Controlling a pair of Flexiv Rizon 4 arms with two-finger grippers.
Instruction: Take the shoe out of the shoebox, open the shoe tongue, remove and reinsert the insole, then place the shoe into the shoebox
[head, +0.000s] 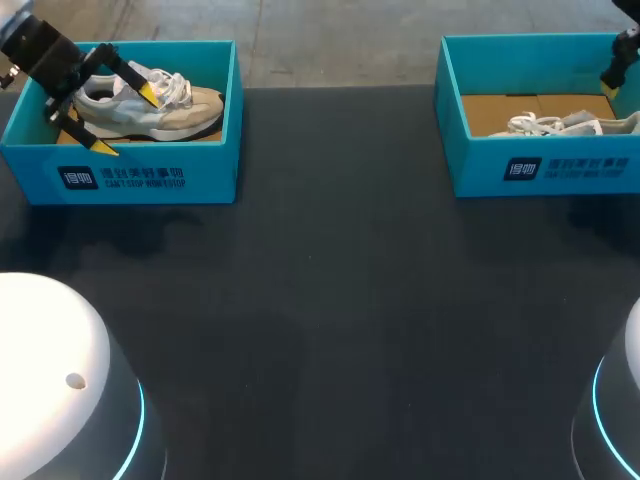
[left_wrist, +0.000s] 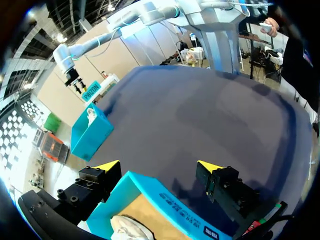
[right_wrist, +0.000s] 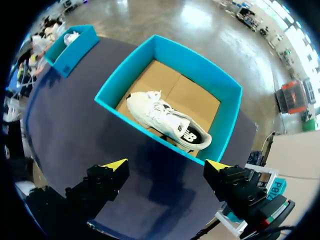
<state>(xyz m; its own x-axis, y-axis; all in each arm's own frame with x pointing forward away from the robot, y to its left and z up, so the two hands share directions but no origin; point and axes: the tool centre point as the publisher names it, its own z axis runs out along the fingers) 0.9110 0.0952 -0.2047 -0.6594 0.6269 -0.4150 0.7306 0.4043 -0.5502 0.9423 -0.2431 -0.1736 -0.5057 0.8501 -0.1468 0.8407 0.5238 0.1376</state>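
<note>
A beige and grey sneaker (head: 150, 105) lies in the teal shoebox (head: 140, 175) at the table's back left. My left gripper (head: 125, 120) hangs open over that box, one yellow tip above the shoe, the other at the front wall. In the left wrist view the gripper (left_wrist: 159, 166) straddles the box's wall (left_wrist: 170, 202), with a bit of the shoe (left_wrist: 127, 227) below. A white sneaker (head: 560, 124) stands upright in the second teal box (head: 540, 165) at the back right. My right gripper (right_wrist: 166, 165) stands open, high above that box (right_wrist: 230, 110) and its shoe (right_wrist: 165, 122).
The dark table top (head: 330, 300) stretches between the two boxes. Both arms' white rounded bases (head: 50, 380) (head: 620, 420) fill the near corners. The right gripper (head: 612, 80) shows only at the head view's far right edge.
</note>
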